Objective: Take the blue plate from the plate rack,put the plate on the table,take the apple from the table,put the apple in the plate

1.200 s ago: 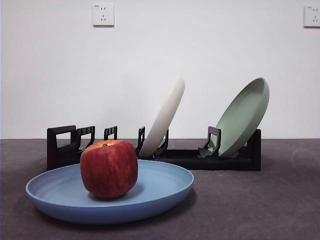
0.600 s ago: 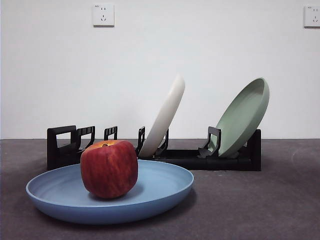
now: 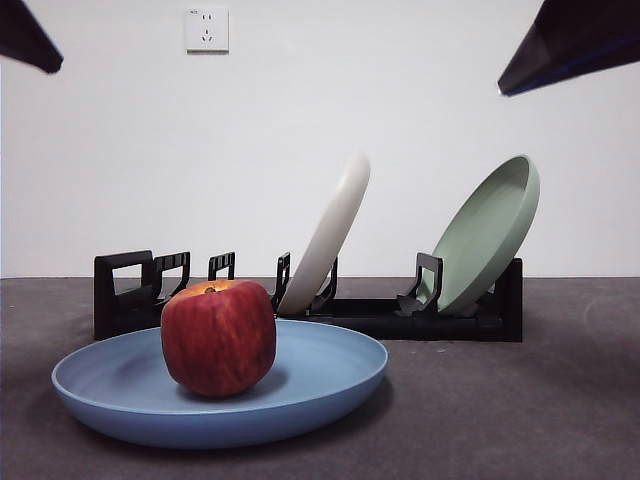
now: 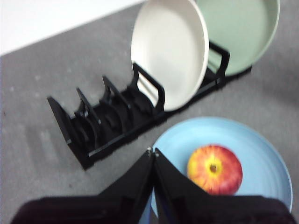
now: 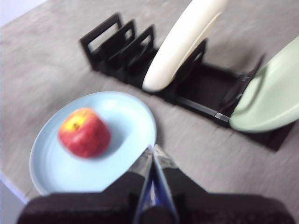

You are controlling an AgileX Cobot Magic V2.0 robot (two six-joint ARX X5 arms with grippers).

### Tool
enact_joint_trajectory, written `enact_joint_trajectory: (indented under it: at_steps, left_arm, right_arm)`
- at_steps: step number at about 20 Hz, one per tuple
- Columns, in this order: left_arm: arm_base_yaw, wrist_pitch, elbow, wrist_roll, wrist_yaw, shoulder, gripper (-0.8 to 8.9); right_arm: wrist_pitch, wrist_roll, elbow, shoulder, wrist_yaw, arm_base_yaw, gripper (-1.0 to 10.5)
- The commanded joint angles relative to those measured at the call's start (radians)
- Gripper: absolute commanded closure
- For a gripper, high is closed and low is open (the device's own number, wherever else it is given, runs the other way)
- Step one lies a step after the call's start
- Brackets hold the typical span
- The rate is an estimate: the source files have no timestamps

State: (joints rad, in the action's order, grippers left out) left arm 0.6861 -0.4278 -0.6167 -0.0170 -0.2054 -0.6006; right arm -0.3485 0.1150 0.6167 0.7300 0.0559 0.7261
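Already the blocky red apple (image 3: 218,338) sits in the wide matte light-blue plate (image 3: 330,375), which lies flat on the dark grey table (image 3: 520,410) before the black slotted plate rack (image 3: 125,293). Both claws, left gripper (image 4: 152,152) and right gripper (image 5: 153,148), hang pressed together and empty, well above; pulling straight up and away avoids nudging anything.

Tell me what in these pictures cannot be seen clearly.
- Plate rack, front view: the blue plate and apple hide its near left part.
- Sage-green plate, right wrist view: cut by the edge, blurred.
- Left hand and right hand: bodies cut off at the edge.
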Motion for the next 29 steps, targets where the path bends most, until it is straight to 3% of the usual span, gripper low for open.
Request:
enact_joint_trajectory:
  at_steps: [1, 12, 14, 18, 23, 29]
  left_arm:
    - [-0.003, -0.001, 0.002, 0.024, -0.001, 0.004, 8.16]
    - [-0.003, -0.015, 0.003, 0.024, -0.001, 0.001, 8.16]
    - [-0.058, -0.013, 0.003, -0.061, 0.0, 0.05, 8.16]
    - [-0.288, -0.002, 0.007, -0.055, 0.18, 0.184, 8.16]
    - [-0.525, 0.023, 0.09, -0.056, 0.19, 0.314, 8.16]
    - [-0.642, 0.255, 0.372, -0.055, 0.19, 0.444, 8.16]
  right_arm:
    - [0.008, 0.0, -0.008, -0.004, 0.003, 0.0, 9.6]
    - [0.008, 0.0, -0.008, -0.011, 0.003, 0.0, 9.6]
    - [0.008, 0.0, -0.008, -0.01, 0.003, 0.0, 9.6]
    - [0.008, 0.0, -0.008, -0.012, 0.003, 0.0, 9.6]
    - [0.007, 0.0, -0.008, -0.012, 0.003, 0.0, 9.6]
    - [0.007, 0.0, -0.008, -0.012, 0.003, 0.0, 9.6]
